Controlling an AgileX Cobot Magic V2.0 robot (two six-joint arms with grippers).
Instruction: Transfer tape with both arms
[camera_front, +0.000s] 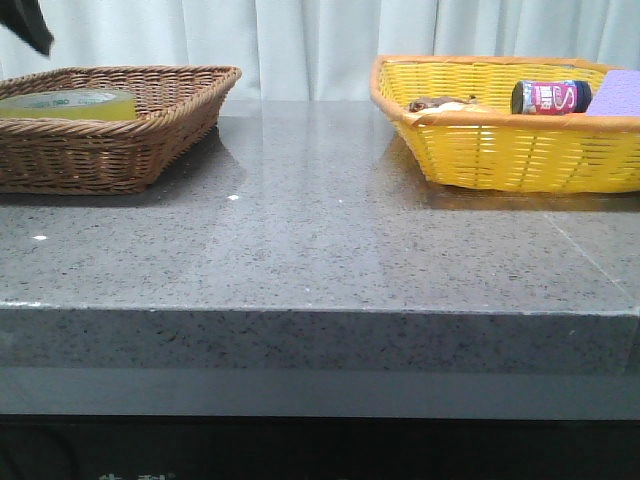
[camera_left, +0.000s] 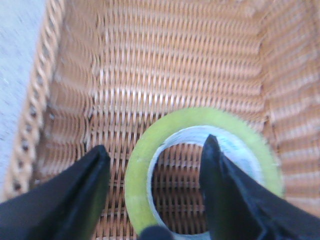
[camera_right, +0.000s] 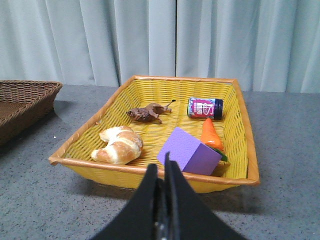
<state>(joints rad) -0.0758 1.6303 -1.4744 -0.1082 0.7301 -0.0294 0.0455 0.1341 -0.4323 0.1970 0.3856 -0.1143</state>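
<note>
The tape (camera_front: 66, 103), a wide yellow roll with a white core, lies flat in the brown wicker basket (camera_front: 150, 120) at the left. In the left wrist view the tape (camera_left: 142, 170) lies on the basket floor (camera_left: 175, 75). My left gripper (camera_left: 156, 145) is open just above it, with one finger (camera_left: 220, 175) over the core hole and the other finger (camera_left: 85, 185) outside the roll. I cannot tell if the fingers touch the tape. Only a dark bit of the left arm (camera_front: 30, 25) shows in the front view. My right gripper (camera_right: 160, 164) is shut and empty, above the table in front of the yellow basket (camera_right: 150, 169).
The yellow basket (camera_front: 500, 150) stands at the right rear and holds a purple-labelled can (camera_right: 205, 107), a purple block (camera_right: 190, 151), a carrot (camera_right: 211, 134), a croissant (camera_right: 119, 145) and a small brown animal figure (camera_right: 147, 113). The grey stone table (camera_front: 320, 240) runs between the baskets.
</note>
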